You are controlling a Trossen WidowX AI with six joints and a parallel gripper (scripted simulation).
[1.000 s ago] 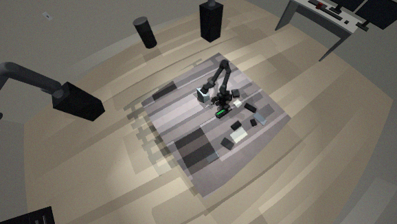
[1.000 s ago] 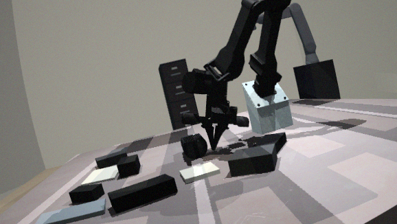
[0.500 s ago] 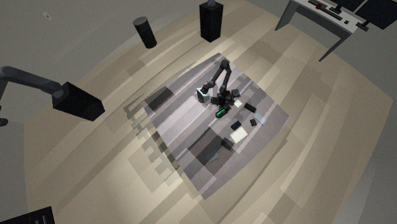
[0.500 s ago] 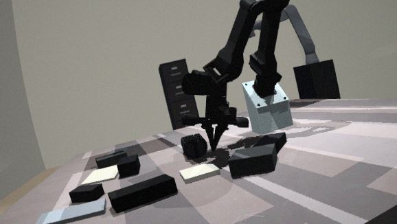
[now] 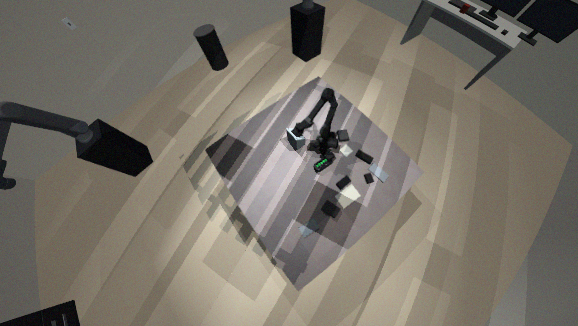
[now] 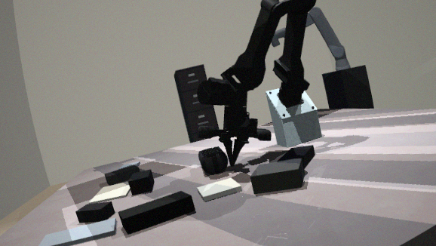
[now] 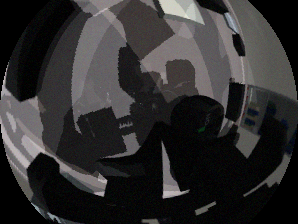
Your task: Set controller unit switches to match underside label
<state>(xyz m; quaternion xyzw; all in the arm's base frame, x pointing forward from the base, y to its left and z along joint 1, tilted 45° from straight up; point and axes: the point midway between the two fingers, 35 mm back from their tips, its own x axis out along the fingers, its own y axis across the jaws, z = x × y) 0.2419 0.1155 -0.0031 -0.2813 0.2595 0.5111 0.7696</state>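
The dark controller unit (image 5: 323, 164) (image 6: 213, 161) (image 7: 197, 117) stands on the bench close to the arm. In the top view its top shows a row of green rocker ends; single switch settings are too small to tell. The exterior view shows it nearly end-on, so its tilt is unclear. No label is visible. My gripper (image 6: 232, 165) (image 7: 158, 124) is shut and empty, pointing down. Its tips are low, just right of the unit in the exterior view and left of it in the wrist view. Contact with the unit or bench cannot be told.
The pale blue box (image 5: 295, 139) (image 6: 299, 130) carries the arm's base. A grey block (image 6: 277, 177), a white slab (image 6: 219, 189) and a long black block (image 6: 158, 212) lie nearer the exterior camera. Several more dark modules and pale plates lie further left there.
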